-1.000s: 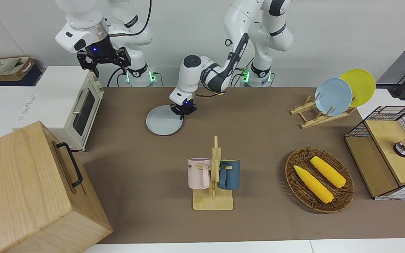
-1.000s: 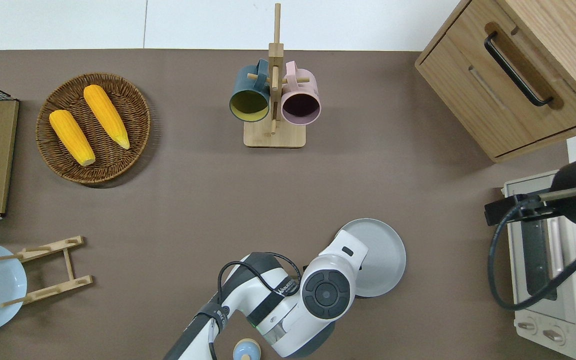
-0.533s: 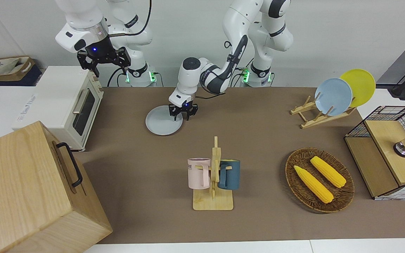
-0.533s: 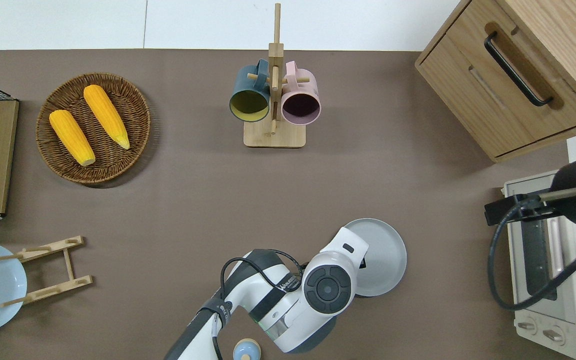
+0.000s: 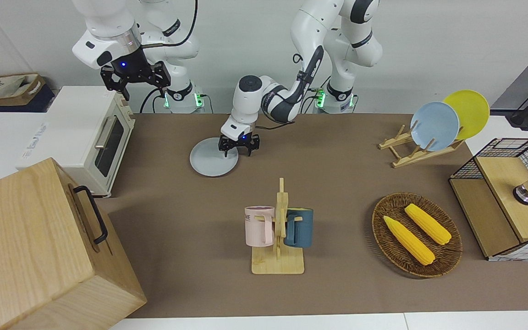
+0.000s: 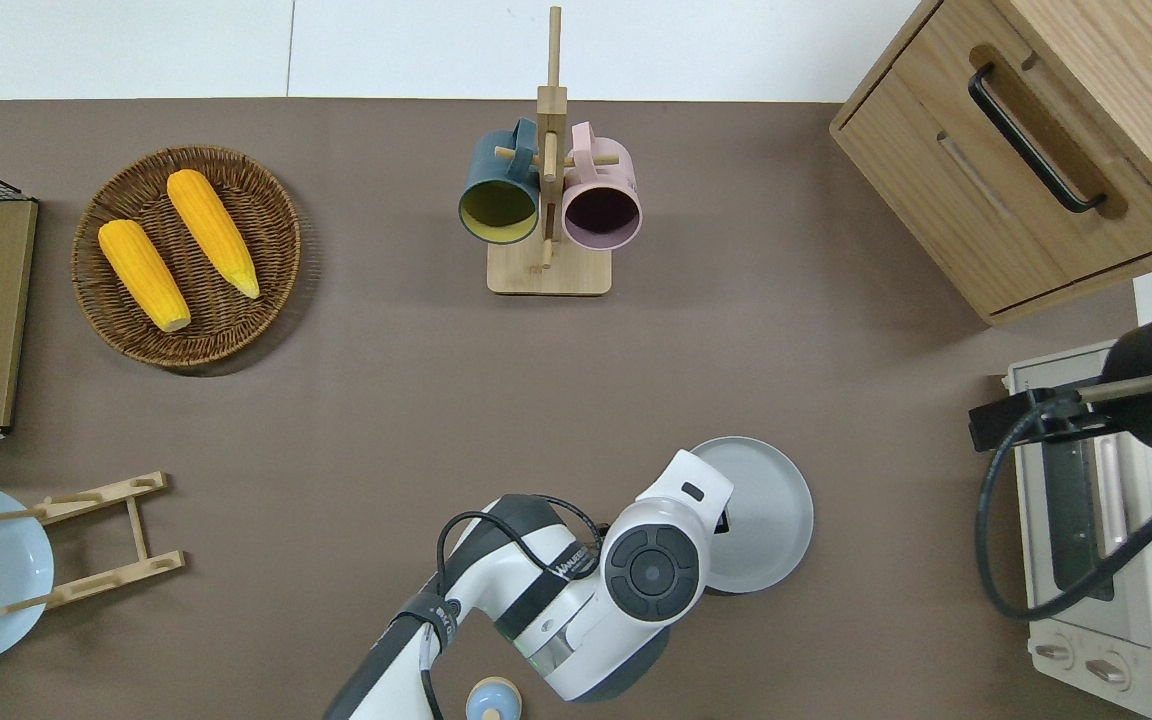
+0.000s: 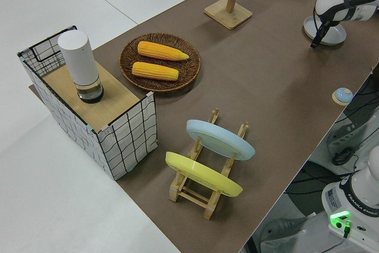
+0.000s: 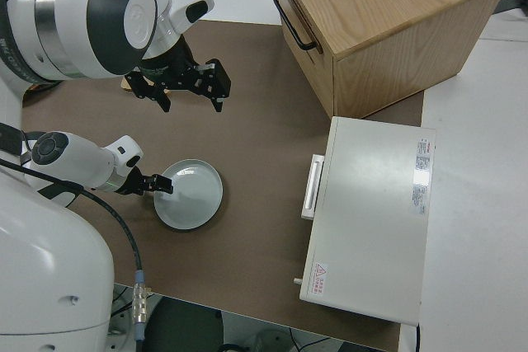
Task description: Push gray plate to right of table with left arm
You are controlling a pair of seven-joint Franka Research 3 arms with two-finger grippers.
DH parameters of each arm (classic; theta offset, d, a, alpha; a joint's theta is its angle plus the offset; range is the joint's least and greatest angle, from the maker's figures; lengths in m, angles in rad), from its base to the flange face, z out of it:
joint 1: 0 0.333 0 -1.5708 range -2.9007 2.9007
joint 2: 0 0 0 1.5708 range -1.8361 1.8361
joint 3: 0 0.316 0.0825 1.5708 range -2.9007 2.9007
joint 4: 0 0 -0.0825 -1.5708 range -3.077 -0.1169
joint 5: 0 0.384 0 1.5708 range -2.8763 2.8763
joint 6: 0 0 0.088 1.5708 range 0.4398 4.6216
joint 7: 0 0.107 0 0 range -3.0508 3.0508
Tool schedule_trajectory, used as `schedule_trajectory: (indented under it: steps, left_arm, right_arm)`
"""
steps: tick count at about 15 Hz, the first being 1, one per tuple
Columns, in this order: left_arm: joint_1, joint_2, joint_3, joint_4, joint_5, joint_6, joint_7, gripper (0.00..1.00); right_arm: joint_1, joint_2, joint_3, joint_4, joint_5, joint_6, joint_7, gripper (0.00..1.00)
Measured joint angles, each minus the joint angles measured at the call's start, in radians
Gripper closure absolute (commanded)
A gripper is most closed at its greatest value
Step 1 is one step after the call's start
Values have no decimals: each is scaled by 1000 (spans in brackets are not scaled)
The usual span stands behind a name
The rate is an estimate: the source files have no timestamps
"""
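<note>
While the left gripper hangs spread wide at the plate rim — stiff, light, slippery; push low against that rim.

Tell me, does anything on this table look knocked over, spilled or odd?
Nothing stands out. The gray plate lies flat, the left tool open at its edge. Both mugs hang on their stand, and the corn sits in its basket.
</note>
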Motion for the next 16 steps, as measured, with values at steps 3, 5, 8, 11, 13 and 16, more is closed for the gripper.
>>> schedule_trajectory:
  steps: [3, 5, 8, 11, 13, 16]
  left_arm:
    - [6, -3, 7, 7, 1, -31, 0, 11]
    - [26, -14, 10, 17, 2, -77, 16, 11]
    - [74, -51, 12, 26, 3, -171, 79, 9]
    - [110, -80, 13, 26, 3, -244, 127, 9]
    - [132, -95, 13, 26, 3, -289, 159, 9]
    - [177, -135, 15, 27, 2, -361, 221, 9]
  right_arm:
    - [0, 0, 0, 0, 0, 0, 0, 17]
    - [0, 0, 0, 0, 0, 0, 0, 17]
    - [0, 0, 0, 0, 0, 0, 0, 17]
    - [0, 0, 0, 0, 0, 0, 0, 17]
    - [0, 0, 0, 0, 0, 0, 0, 17]
    - [0, 0, 0, 0, 0, 0, 0, 17]
